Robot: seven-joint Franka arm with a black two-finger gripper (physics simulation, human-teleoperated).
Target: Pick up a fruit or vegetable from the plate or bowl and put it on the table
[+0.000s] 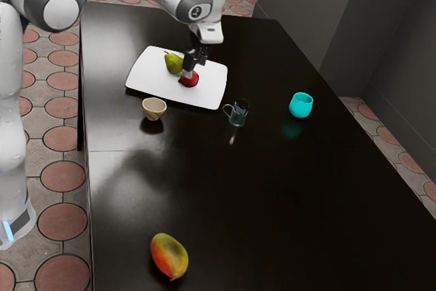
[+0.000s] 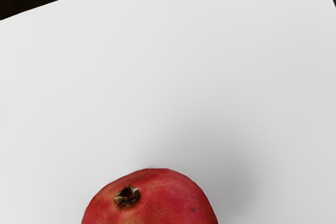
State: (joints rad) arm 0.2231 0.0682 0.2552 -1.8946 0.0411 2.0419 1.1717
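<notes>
My gripper (image 1: 189, 73) is down at the red pomegranate (image 1: 193, 82), overlapping its upper part in the exterior view; whether it grips the fruit cannot be made out. The pomegranate is on the white plate (image 1: 153, 84), right beside a green pear (image 1: 174, 63). In the wrist view the pomegranate (image 2: 157, 198) lies just under my hand, its crown showing, with the white plate (image 2: 157, 77) around it.
A small beige bowl (image 1: 154, 108) and a glass mug (image 1: 238, 112) stand close to the plate's near edge. A turquoise cup (image 1: 300, 105) is toward the exterior view's right. A mango (image 1: 169, 255) lies far from the plate on the dark table (image 1: 272, 195).
</notes>
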